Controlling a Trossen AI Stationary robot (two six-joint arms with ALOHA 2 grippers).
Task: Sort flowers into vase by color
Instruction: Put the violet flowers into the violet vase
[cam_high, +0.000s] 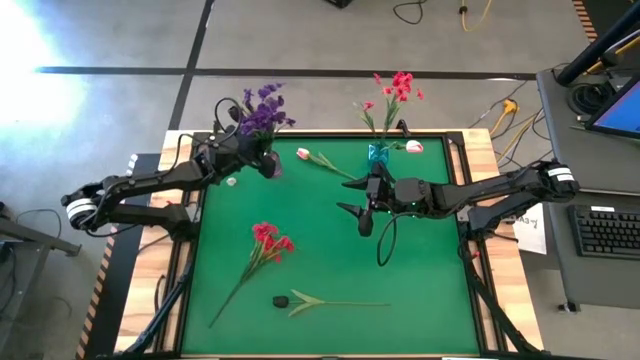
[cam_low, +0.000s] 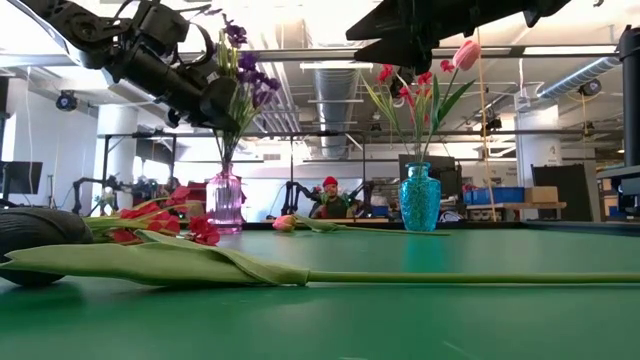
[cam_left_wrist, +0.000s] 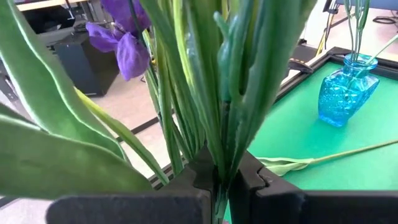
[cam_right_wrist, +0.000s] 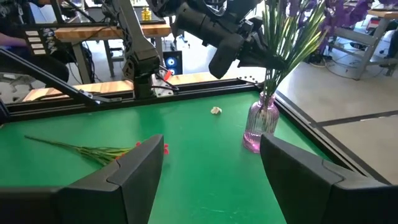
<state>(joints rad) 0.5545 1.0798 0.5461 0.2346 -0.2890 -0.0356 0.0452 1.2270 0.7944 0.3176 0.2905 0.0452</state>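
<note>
Flowers on long thin green stems were spread over the green table mat (cam_high: 420, 270) and in two glass vases. The left gripper (cam_high: 262, 155) was high over the pink glass vase (cam_low: 225, 200) near the back left corner, and its dark fingers (cam_left_wrist: 264, 186) were pressed together, pinching the stems of the purple flower bunch (cam_high: 262, 110) that stood in that vase. The right gripper (cam_high: 365, 212) hung over the middle of the mat with its fingers (cam_right_wrist: 140, 168) spread apart and nothing between them. The blue glass vase (cam_low: 420, 198) stood at the back edge and held a red flower spray (cam_high: 398, 88) and a pale pink tulip (cam_low: 466, 54). Another pale pink tulip (cam_high: 303, 154) lay flat on the mat between the two vases. A second red flower spray (cam_high: 268, 240) lay on the mat nearer the front left. A dark tulip (cam_high: 281, 300) lay near the front edge, its stem pointing toward the right side.
</note>
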